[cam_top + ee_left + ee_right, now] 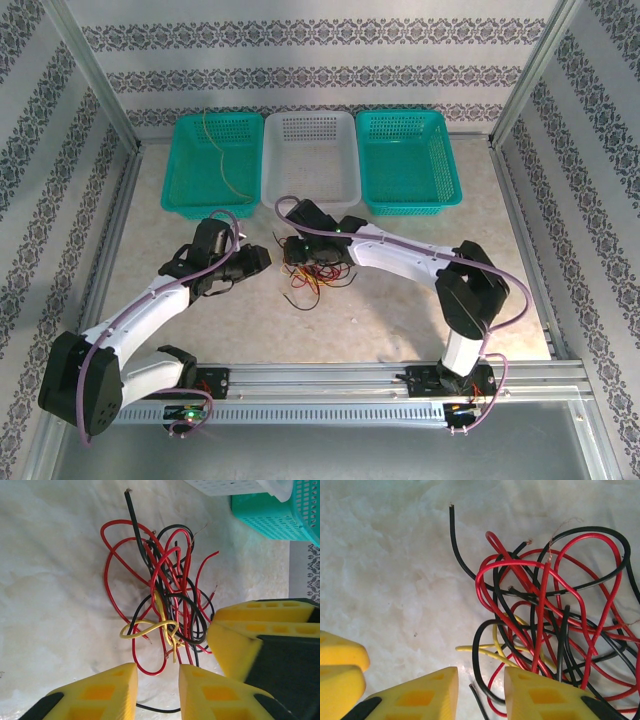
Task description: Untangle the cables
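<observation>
The tangled red, black and yellow cables [318, 278] lie mid-frame below the white basket [310, 160], flanked by the left gripper [157, 674] and right gripper [481, 676], both slightly parted and empty, seemingly poised to pull separate strands.

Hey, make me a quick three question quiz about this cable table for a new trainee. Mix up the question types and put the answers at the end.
1. Which colour is the wire lying in the left teal basket? A red, B yellow, C black.
2. True or false: the white basket holds a red wire.
3. Fill in: the tangle on the table mixes red, yellow and ____ wires.
Key: 1 B; 2 false; 3 black.
</observation>
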